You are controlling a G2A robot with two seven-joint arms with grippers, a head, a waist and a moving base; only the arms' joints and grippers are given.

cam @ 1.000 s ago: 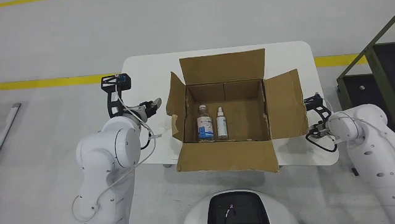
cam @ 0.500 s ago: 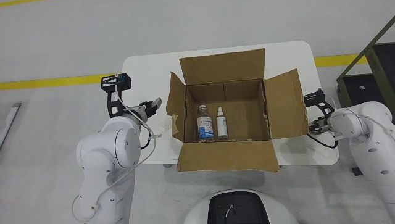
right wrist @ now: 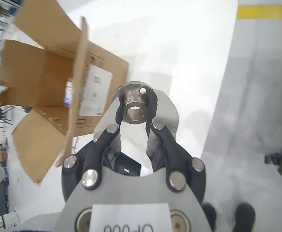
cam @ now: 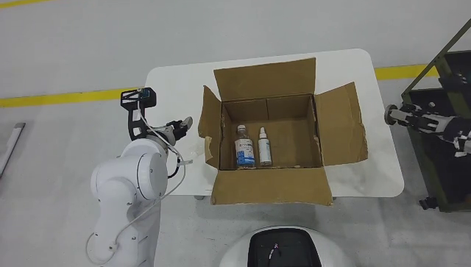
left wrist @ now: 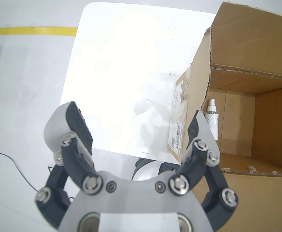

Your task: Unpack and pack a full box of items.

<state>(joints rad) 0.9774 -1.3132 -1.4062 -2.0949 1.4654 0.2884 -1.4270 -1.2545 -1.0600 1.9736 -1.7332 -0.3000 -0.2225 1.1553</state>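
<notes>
Right end effector (right wrist: pixel 135 108) around hollow metal cylinder (right wrist: pixel 132 97), apart from cardboard box (right wrist: pixel 34 68)

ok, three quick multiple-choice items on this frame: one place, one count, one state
1. Where in the cardboard box are the bottles?
A) the half nearer the left gripper
B) the half nearer the right arm
C) on a flap

2. How many bottles are in it?
A) one
B) two
C) four

3. What is the right gripper doing?
A) open, empty
B) shut on a spray bottle
C) shut on a metal bushing

Answers:
1 A: the labelled bottle and spray bottle lie left of centre in the top view.
2 B: those two are the whole count.
3 C: its wrist view shows it clamped on the ring.
</notes>
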